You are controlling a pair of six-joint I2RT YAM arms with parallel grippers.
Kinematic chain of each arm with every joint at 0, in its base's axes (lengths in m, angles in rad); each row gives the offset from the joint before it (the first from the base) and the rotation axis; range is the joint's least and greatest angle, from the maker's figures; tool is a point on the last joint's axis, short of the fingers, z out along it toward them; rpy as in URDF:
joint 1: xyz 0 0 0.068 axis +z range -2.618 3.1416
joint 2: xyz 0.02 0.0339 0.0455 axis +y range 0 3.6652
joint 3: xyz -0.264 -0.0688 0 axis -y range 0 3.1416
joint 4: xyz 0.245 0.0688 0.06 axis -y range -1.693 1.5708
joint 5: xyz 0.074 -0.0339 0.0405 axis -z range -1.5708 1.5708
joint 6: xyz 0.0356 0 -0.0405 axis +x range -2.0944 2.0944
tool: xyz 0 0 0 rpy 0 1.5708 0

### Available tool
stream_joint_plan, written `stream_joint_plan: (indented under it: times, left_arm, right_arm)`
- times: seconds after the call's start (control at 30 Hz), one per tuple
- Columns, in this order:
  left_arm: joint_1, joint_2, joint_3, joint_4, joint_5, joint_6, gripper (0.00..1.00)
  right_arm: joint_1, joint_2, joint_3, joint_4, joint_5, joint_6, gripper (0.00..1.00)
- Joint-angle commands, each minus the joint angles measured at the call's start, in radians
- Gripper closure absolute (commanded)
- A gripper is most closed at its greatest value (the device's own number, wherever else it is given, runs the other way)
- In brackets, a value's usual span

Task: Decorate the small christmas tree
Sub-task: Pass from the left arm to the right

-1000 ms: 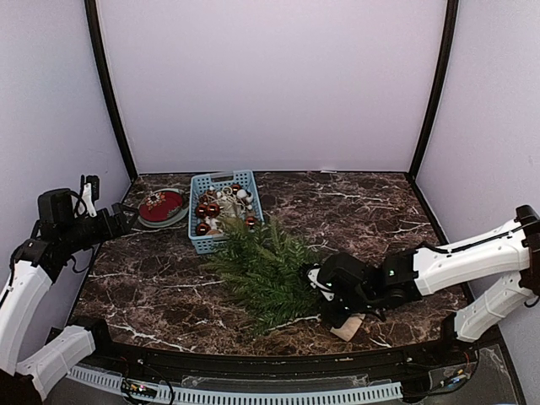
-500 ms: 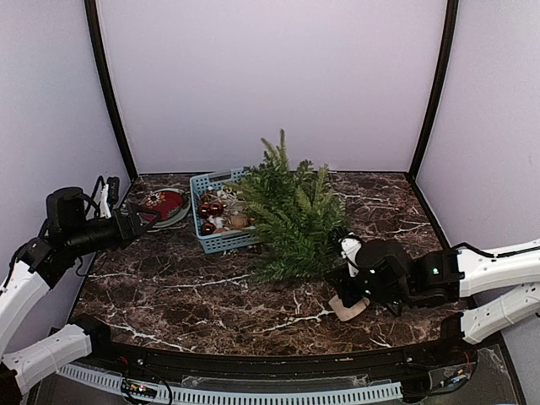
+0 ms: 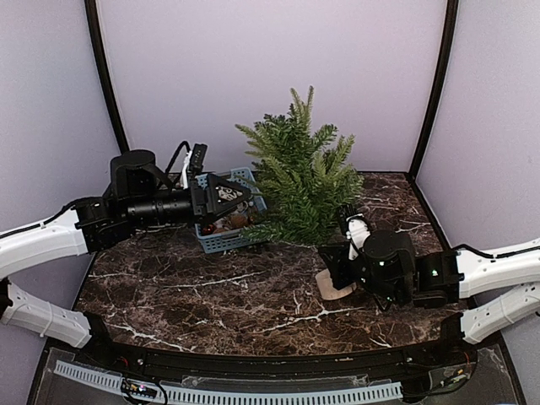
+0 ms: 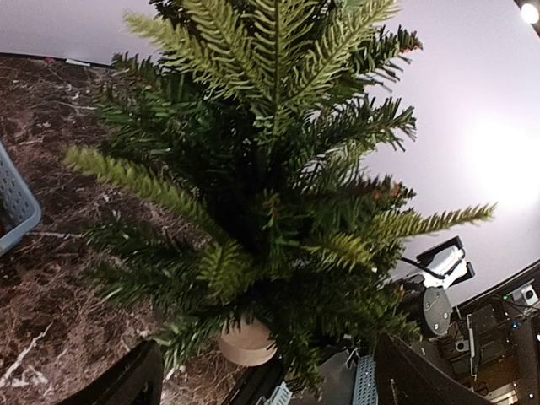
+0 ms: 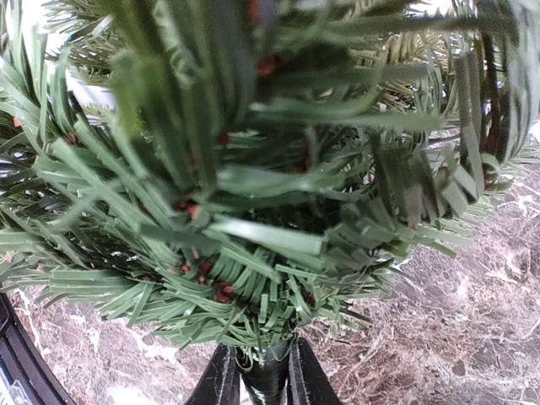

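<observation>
The small christmas tree (image 3: 299, 181) stands nearly upright right of centre, its pale wooden base (image 3: 336, 288) low by the table. My right gripper (image 3: 335, 261) is shut on the thin stem just above the base; in the right wrist view both fingers clamp the dark stem (image 5: 266, 381) under the branches (image 5: 253, 211). My left gripper (image 3: 233, 196) hovers over the blue basket (image 3: 221, 243), pointing at the tree, open and empty. In the left wrist view the tree (image 4: 270, 194) fills the frame with its base (image 4: 245, 344) below, the left gripper (image 4: 270, 375) short of it.
The blue basket holds red baubles and other ornaments (image 3: 229, 221), mostly hidden under my left arm; its corner (image 4: 13, 202) shows in the left wrist view. Dark marble table (image 3: 211, 287), purple walls behind and at the sides.
The right gripper has raised the tree from leaning to nearly upright and shifted it slightly left. The left arm has swung right from the table's left edge to above the basket.
</observation>
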Motion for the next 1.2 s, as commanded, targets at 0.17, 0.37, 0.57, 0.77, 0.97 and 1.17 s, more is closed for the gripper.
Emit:
stream_joint_plan:
  times: [0.17,0.37,0.57,0.77,0.97,1.17]
  left_arm:
    - [-0.014,0.074,0.100,0.192,-0.044,-0.042,0.11]
    - [-0.017,0.115,0.157,0.153,-0.059,-0.011,0.17]
    - [-0.018,0.143,0.201,0.106,-0.058,0.007,0.45]
    - [-0.026,0.153,0.214,0.069,-0.068,0.018,0.62]
    - [-0.027,0.165,0.227,0.028,-0.095,0.029,0.82]
    - [-0.028,0.188,0.236,0.016,-0.098,0.037,0.99]
  right_arm:
    - [0.032,0.015,0.036,0.169,0.055,-0.020,1.00]
    - [0.042,0.028,0.042,0.164,0.067,-0.026,1.00]
    - [0.047,0.039,0.047,0.161,0.090,-0.026,1.00]
    - [0.050,0.058,0.061,0.141,0.115,-0.027,1.00]
    - [0.055,0.070,0.060,0.143,0.119,-0.027,1.00]
    - [0.060,0.091,0.034,0.153,0.138,-0.011,1.00]
